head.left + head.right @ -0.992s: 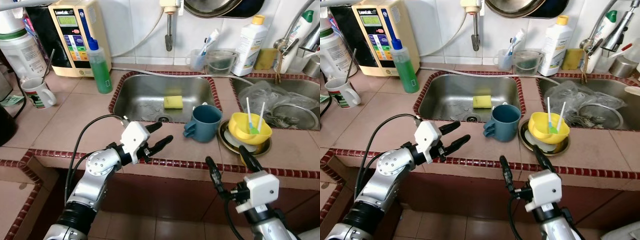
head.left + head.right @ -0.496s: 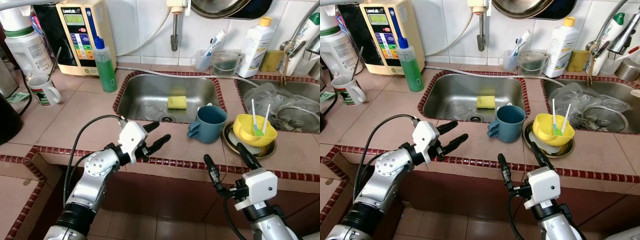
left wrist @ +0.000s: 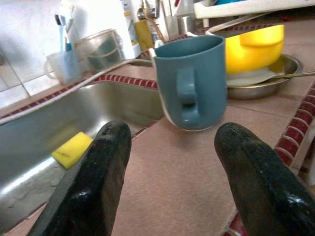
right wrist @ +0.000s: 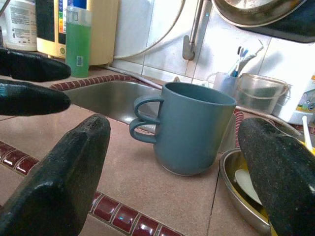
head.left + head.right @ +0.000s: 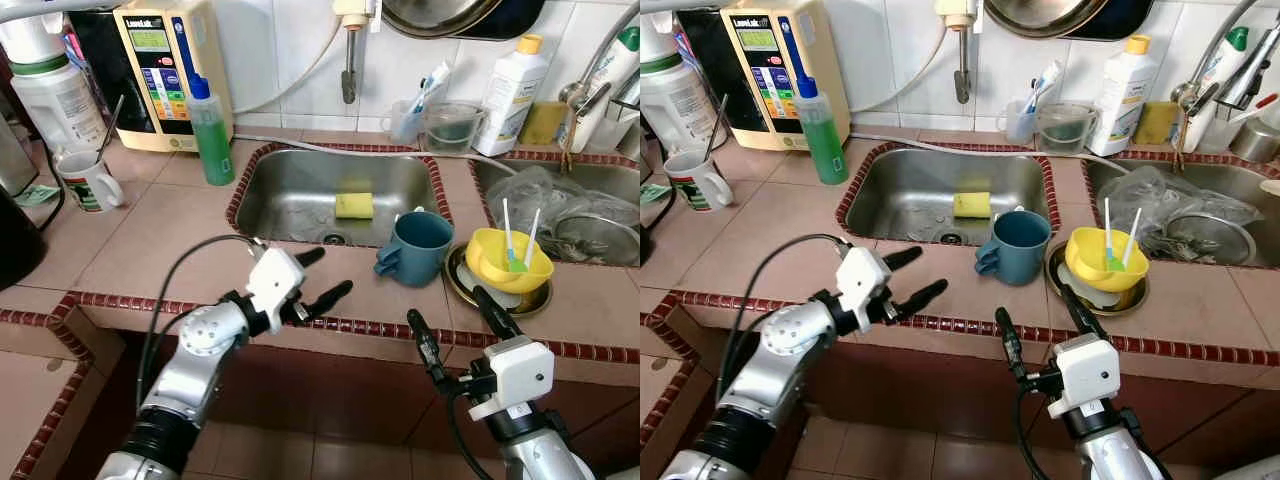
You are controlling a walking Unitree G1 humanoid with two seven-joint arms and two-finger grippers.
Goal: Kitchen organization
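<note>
Landmark: sink basin [image 5: 300,195], sunk in counter [image 5: 150,240]. Sponge [image 5: 354,205] inside basin. Mug [image 5: 416,246] on counter at basin's front right corner. Bowl [image 5: 505,262] right of mug, on metal plate [image 5: 455,275], two utensils [image 5: 512,238] in it. Soap bottle [image 5: 209,130] at basin's back left corner. Cup [image 5: 88,181] well left of basin. Toothbrush holder [image 5: 407,118] behind basin. Left gripper [image 5: 322,277] over counter just before basin; right gripper [image 5: 455,325] before counter edge, right of it.

Left gripper [image 5: 318,276] raised at mid-height, silver arm bent at the elbow, two black fingers spread apart and pointing rightward, right gripper [image 5: 455,322] lower, wrist upright, fingers splayed wide and pointing up and forward
</note>
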